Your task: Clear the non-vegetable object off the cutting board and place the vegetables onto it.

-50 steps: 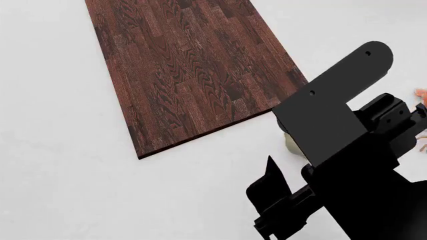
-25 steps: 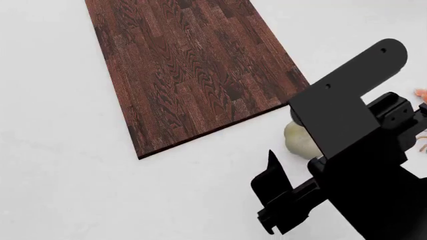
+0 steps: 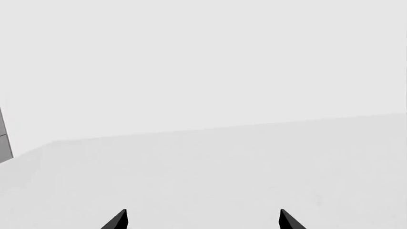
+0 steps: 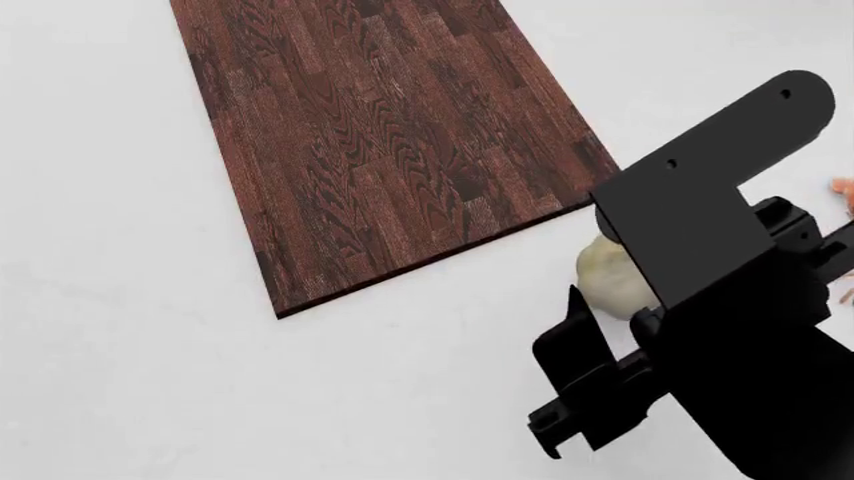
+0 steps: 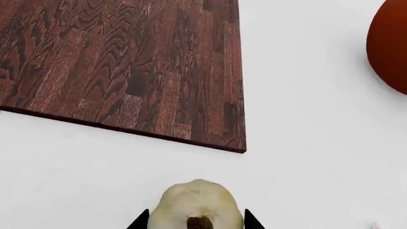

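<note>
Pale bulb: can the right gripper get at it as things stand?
Probably yes. In the right wrist view the pale bulb sits between the right gripper fingertips, nothing in between; whether they touch it is unclear. It lies on the white table, just off the cutting board.

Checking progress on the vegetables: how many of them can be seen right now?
1: the pale bulb lies on the table between the right gripper fingertips, off the cutting board. Another may be hidden.

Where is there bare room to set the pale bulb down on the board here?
All of the cutting board in view is bare. Crowding lies off its near right corner, where the right gripper straddles the pale bulb, with the shrimp beyond.
</note>
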Tool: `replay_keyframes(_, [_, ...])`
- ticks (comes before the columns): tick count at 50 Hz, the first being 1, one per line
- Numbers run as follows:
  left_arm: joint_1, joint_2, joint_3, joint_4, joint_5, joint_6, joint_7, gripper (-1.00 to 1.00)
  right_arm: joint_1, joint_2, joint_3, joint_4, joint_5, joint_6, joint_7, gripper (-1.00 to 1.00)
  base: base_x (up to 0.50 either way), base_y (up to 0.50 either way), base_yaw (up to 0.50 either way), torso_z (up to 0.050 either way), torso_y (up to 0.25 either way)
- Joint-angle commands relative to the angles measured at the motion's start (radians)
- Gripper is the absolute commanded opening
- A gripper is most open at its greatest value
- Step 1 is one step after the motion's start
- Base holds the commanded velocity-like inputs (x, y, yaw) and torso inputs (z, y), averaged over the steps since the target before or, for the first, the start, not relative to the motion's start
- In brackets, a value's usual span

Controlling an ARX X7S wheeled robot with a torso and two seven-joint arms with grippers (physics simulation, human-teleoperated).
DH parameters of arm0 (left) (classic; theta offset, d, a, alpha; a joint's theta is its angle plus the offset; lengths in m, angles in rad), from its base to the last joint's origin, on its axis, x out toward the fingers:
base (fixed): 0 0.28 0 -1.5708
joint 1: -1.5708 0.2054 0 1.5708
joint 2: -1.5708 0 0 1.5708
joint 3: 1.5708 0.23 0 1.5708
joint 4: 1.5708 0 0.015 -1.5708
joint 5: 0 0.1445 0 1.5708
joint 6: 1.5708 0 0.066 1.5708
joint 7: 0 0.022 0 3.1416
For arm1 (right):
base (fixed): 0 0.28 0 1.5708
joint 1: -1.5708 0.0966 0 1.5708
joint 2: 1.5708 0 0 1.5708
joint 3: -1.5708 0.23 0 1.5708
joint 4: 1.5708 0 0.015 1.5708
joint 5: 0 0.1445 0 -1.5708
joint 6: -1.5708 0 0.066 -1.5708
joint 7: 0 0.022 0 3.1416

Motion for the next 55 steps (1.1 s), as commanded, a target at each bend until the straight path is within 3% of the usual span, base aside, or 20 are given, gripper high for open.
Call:
replay_keyframes(1, [0.001, -0.001, -0.001, 0.007, -0.005, -0.001, -0.003, 1.0, 0.08, -0.012, -0.026, 0.016, 0.06, 0.066, 0.068, -1.0, 0.0, 0.0, 0.0, 0.0, 0.0])
replay_keyframes(23, [0.004, -0.009, -0.002, 0.007, -0.01, 0.004, -0.002, 1.0, 0.205, -0.106, -0.051, 0.1, 0.025, 0.082, 0.03, -1.0, 0.0, 0.0, 0.0, 0.0, 0.0])
replay_keyframes(41, [0.005, -0.016, -0.002, 0.015, -0.02, -0.002, 0.001, 1.0, 0.323, -0.233, -0.126, 0.228, -0.164, 0.083, -0.139, -1.0, 0.0, 0.0, 0.0, 0.0, 0.0])
replay_keyframes(55, [0.021, -0.022, -0.007, 0.002, -0.02, 0.019, 0.005, 1.0, 0.304, -0.31, -0.187, 0.299, -0.289, -0.003, -0.244, -1.0, 0.0, 0.0, 0.0, 0.0, 0.0])
